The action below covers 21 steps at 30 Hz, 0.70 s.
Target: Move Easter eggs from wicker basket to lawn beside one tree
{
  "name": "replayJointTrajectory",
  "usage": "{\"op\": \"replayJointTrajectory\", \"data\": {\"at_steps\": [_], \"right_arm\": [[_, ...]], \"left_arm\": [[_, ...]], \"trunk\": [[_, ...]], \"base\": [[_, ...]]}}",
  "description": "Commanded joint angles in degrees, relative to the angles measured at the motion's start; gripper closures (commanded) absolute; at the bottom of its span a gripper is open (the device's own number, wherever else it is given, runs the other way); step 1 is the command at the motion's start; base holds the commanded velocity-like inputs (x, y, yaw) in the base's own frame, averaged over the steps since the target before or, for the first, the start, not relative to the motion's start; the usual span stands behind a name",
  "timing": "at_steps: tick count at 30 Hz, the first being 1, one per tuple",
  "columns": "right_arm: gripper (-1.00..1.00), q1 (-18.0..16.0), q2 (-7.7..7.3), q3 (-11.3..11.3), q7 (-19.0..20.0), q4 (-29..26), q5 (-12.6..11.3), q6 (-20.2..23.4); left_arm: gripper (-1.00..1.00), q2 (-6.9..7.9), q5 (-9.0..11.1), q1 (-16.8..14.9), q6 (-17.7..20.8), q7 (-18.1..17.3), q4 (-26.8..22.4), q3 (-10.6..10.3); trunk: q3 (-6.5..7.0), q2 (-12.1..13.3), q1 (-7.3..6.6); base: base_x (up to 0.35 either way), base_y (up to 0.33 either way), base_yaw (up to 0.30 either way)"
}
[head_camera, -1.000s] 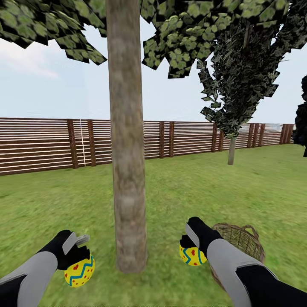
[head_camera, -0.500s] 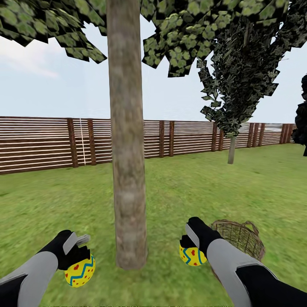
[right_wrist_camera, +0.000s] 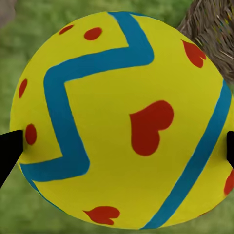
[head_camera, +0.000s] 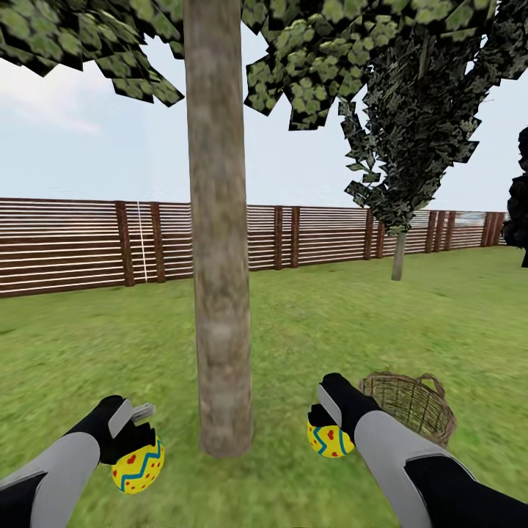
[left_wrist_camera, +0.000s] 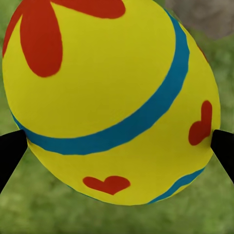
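Eggs [head_camera: 137, 465] [head_camera: 329, 439] in claws [head_camera: 136, 440] [head_camera: 326, 429] — beside tree [head_camera: 220, 293]

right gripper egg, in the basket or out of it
Out. The right gripper is shut on its egg above the lawn, beside the wicker basket.

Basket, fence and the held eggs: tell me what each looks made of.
Basket: brown woven wicker, matte, open weave visible.
Fence: brown wood, horizontal slats on posts.
Eggs, left and right: smooth, painted-looking yellow shells with red hearts and blue zigzags; the material itself is unclear in this render.
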Motion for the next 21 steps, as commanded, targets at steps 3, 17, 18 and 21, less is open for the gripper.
{"op": "replayJointTrajectory", "data": {"at_steps": [3, 17, 18, 21], "right_arm": [[1.00, 0.0, 0.00, 0.5, -0.3, -0.1, -0.5, 0.3], [1.00, 0.0, 0.06, 0.5, -0.3, -0.1, -0.5, 0.3], [1.00, 0.0, 0.08, 0.5, -0.3, -0.1, -0.5, 0.3], [1.00, 0.0, 0.09, 0.6, -0.2, -0.1, -0.5, 0.3]], "left_arm": [[1.00, -0.05, 0.6, 0.0, 0.2, 0.4, -0.1, 0.1], [1.00, -0.09, 0.6, 0.0, 0.2, 0.4, -0.1, 0.1], [1.00, -0.08, 0.6, 0.0, 0.2, 0.4, -0.1, 0.1], [1.00, -0.06, 0.6, 0.0, 0.2, 0.4, -0.1, 0.1]], "trunk": [[-0.61, -1.3, 0.66], [-3.13, -6.9, 3.73], [-3.31, -7.3, 3.95], [-3.85, -8.5, 4.61]], "base": [[0.000, 0.000, 0.000], [0.000, 0.000, 0.000], [0.000, 0.000, 0.000], [0.000, 0.000, 0.000]]}}
